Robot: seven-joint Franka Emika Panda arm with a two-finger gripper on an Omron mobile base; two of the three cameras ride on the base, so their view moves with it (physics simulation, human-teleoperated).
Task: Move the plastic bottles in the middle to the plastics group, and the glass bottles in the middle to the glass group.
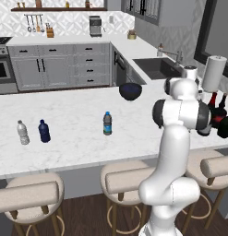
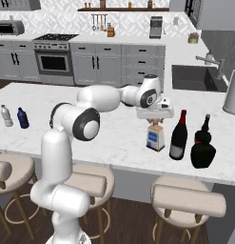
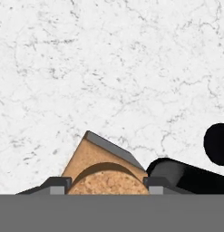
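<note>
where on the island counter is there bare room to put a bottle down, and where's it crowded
Bare marble lies between the dark-blue bottle and the water bottle, and again between that bottle and the dark bowl. It is crowded at the sink end: the squarish bottle under the gripper, a wine bottle and a squat dark bottle stand close together.

occluded: glass group (image 1: 220,113) behind arm | cropped: squarish bottle (image 3: 104,170) body under tool (image 3: 104,186)

Your two base cameras look forward and down from behind the white robot arm (image 1: 173,152), left and right, sharing the white marble counter (image 1: 74,133) and its bottles. Your hand camera looks straight down, very close above the tan cork stopper (image 3: 106,181).
</note>
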